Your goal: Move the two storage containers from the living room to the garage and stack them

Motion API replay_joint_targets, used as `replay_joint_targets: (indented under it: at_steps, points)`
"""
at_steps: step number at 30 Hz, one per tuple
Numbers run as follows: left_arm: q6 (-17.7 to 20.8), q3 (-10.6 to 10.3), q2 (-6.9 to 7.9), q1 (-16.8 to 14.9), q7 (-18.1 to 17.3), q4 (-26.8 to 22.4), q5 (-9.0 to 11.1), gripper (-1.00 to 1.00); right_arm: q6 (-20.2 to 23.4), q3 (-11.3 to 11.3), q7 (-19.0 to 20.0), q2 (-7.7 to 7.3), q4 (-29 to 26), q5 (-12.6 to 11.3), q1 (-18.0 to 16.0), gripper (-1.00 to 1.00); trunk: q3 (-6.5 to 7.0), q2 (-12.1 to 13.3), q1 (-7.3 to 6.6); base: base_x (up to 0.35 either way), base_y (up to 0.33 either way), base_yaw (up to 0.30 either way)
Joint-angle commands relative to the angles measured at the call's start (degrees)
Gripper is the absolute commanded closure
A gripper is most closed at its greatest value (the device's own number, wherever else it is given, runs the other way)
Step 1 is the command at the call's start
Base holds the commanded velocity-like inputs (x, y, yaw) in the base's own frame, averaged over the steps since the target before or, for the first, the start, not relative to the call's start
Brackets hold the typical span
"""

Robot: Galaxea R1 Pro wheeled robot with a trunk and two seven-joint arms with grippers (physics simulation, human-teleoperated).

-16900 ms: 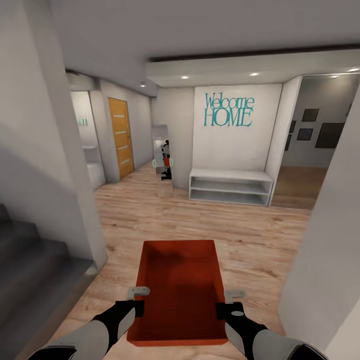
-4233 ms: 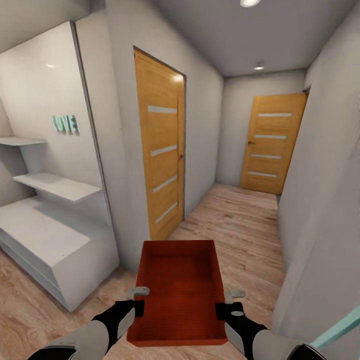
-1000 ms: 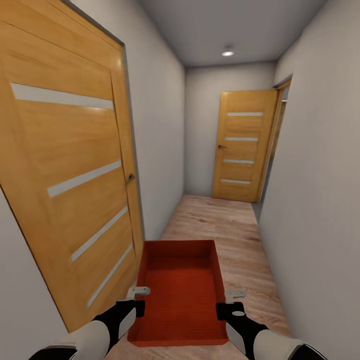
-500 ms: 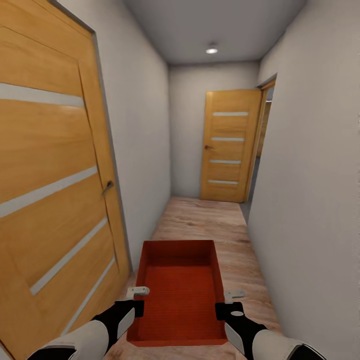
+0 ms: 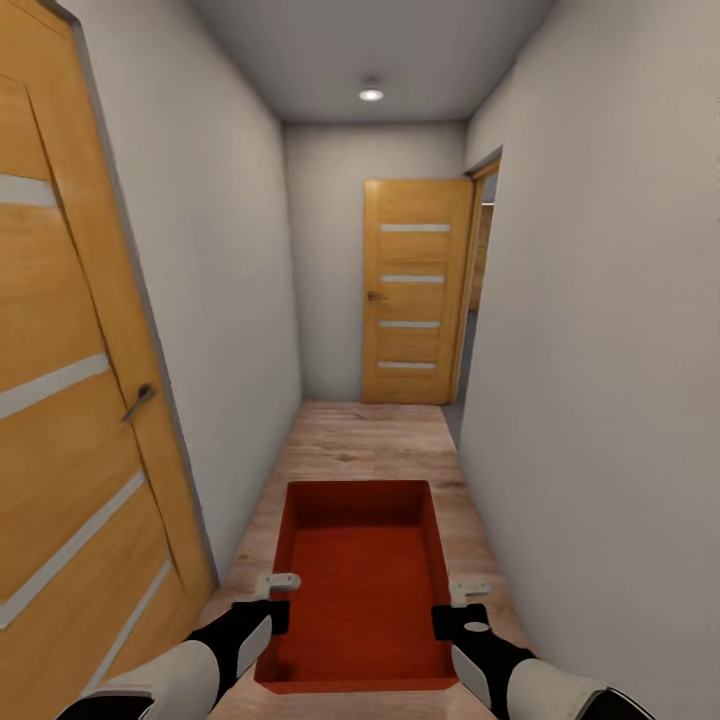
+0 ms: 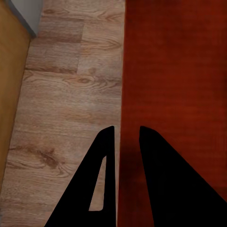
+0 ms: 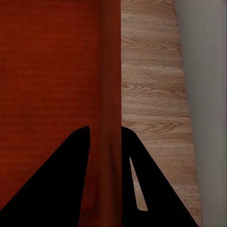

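One tub (image 5: pixel 360 585) in head view, carried level in front of the robot over plank floor (image 5: pixel 370 440) in a narrow hallway, left tool (image 5: pixel 277 590) and right tool (image 5: pixel 462 598) each gripping a long wall; open door (image 5: pixel 415 290) ahead. Left wrist: fingers (image 6: pixel 106 179) pinch the tub (image 6: pixel 175 94) wall, one each side. Right wrist: fingers (image 7: pixel 71 179) likewise clamp the tub (image 7: pixel 52 71) wall.

Container (image 5: pixel 360 580) centre front, over hallway floor (image 5: pixel 370 440), btwn L gripper (image 5: pixel 277 598) & R gripper (image 5: pixel 458 606). Door (image 5: pixel 70 420) on L wall; 2nd door (image 5: pixel 413 292) at far end.
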Motion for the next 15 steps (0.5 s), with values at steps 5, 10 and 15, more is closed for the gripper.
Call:
replay_joint_targets:
  at_steps: [5, 10, 15]
  points:
    - [0.4, -0.1, 0.62, 0.0, 1.2, -0.3, -1.1, 1.0, -0.4, -0.3, -0.8, -0.71, 0.2, -1.1, -0.1, 1.0, -0.11, -0.1, 0.05, 0.324, 0.0, -0.045]
    - [0.4, -0.1, 0.62, 0.0, 1.2, -0.3, -1.1, 1.0, -0.4, -0.3, -0.8, -0.71, 0.2, -1.1, 0.0, 1.0, -0.11, -0.1, 0.05, 0.323, 0.0, -0.006]
    - [0.4, -0.1, 0.62, 0.0, 1.2, -0.3, -1.1, 1.0, -0.4, -0.3, -0.8, -0.71, 0.2, -1.1, -0.1, 1.0, -0.11, -0.1, 0.05, 0.323, 0.0, 0.0]
